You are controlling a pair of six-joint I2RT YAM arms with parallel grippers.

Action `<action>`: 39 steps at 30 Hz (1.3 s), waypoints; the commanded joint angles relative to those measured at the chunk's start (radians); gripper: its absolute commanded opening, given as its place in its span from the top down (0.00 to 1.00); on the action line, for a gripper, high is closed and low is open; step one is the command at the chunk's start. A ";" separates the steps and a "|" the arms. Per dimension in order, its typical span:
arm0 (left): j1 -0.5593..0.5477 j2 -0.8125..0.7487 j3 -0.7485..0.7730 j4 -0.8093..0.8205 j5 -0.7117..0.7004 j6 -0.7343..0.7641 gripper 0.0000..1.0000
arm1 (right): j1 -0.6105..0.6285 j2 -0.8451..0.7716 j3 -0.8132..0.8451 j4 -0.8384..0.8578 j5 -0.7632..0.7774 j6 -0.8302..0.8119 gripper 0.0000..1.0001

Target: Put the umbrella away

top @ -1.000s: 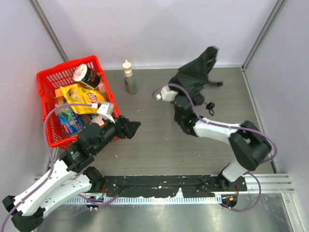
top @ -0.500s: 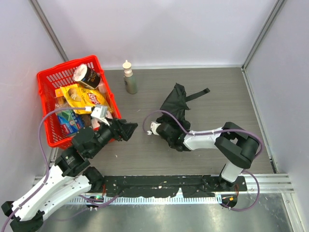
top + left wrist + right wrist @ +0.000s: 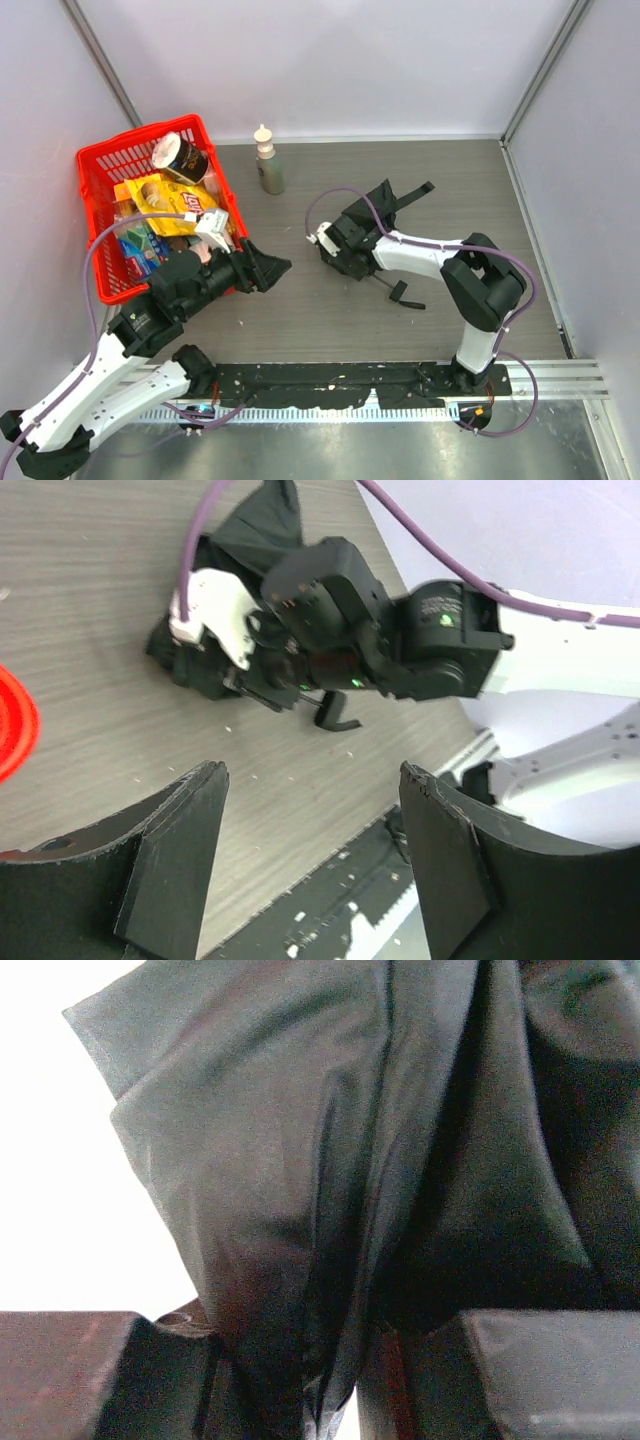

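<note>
Near the worktop's centre, the right tool clamped the crumpled umbrella's fabric. At its eight o'clock, the left tool hung open, holding nothing.

"Lay's" on the yellow packet, other labels too small

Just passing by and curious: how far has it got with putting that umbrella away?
Done: the umbrella looks collapsed into a bundle. In hand: the right pincer grips its fabric; the left pincer is open, empty. Left: it is not yet stowed anywhere.
</note>
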 commanded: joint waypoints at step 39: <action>-0.436 0.379 -0.001 0.126 -0.758 -0.507 0.37 | -0.134 -0.100 -0.022 -0.050 -0.198 0.278 0.99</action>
